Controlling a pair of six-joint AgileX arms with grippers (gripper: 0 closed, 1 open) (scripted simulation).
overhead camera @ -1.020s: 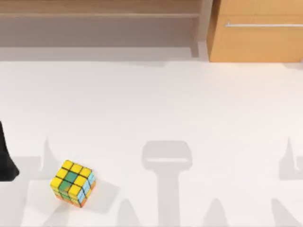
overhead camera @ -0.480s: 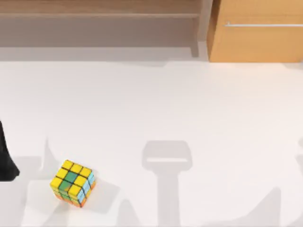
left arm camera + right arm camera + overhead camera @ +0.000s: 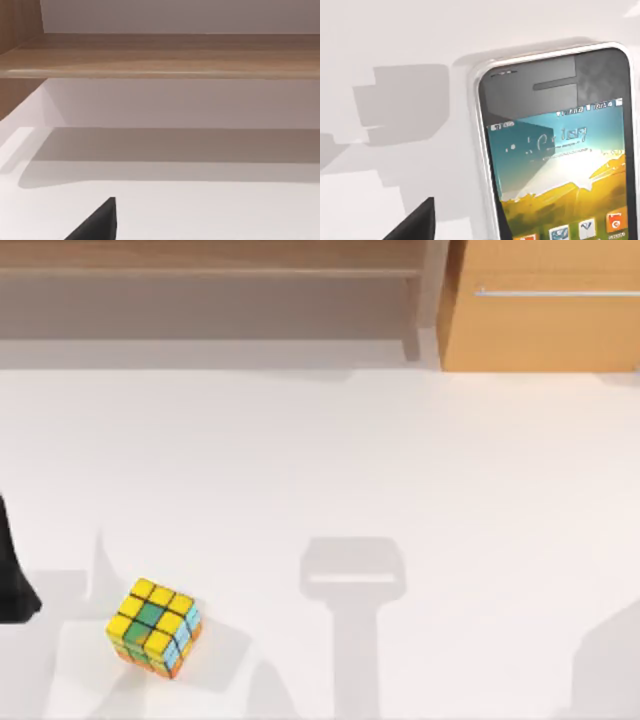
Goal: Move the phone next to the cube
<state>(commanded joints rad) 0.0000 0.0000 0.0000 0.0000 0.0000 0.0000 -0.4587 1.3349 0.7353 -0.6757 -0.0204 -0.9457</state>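
Observation:
The cube (image 3: 154,628) sits on the white table (image 3: 330,460) near its front left, showing a mostly yellow and green top face with light blue and orange sides. The phone (image 3: 560,160) lies flat on the table, close in the right wrist view, with its white edge and lit orange-green screen facing up. A dark part of my right gripper (image 3: 417,222) shows low in that view, beside the phone and apart from it. My left arm (image 3: 12,575) is a dark shape at the table's left edge, left of the cube.
A low wooden shelf (image 3: 210,270) runs along the back of the table. A wooden cabinet (image 3: 545,310) with a metal handle stands at the back right. Grey arm shadows lie across the front of the table.
The shadow at the table's right edge has slid down and spread into a broad patch at the front right corner. The cube and my left arm have not moved.

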